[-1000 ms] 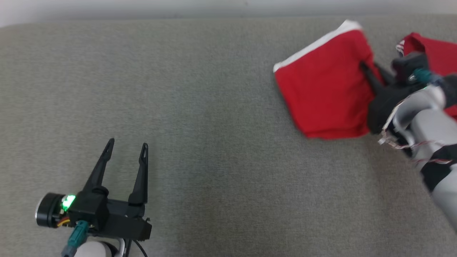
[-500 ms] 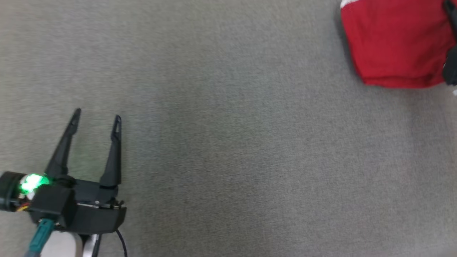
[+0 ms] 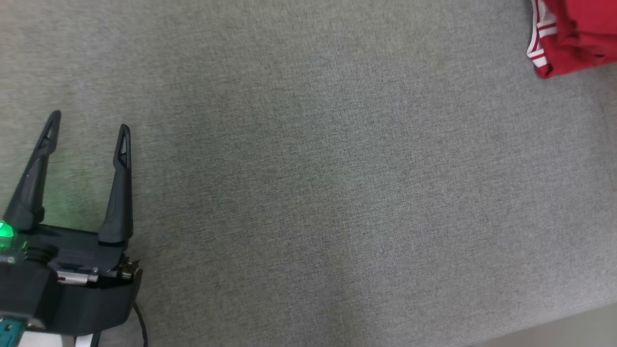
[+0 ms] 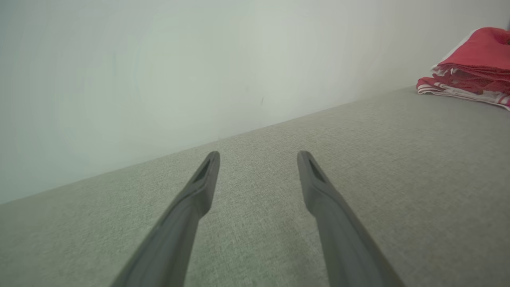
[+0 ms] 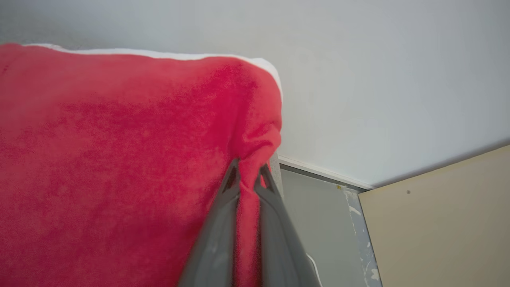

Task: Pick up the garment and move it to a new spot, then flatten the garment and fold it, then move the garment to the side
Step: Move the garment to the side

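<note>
Right gripper (image 5: 248, 175), pinching the folded red cloth garment (image 5: 119, 159), should lay it flat on top of the striped red pile (image 3: 571, 43); left gripper (image 3: 89, 122) gapes empty.

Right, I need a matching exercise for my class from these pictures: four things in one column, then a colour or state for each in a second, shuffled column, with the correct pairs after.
Column one
1. left pincer
2. right pincer
3. garment
4. surface

Column two
a. red with a white edge
b. open, holding nothing
c. grey and woven
d. shut, pinching a fold

Pairs: 1-b, 2-d, 3-a, 4-c
</note>
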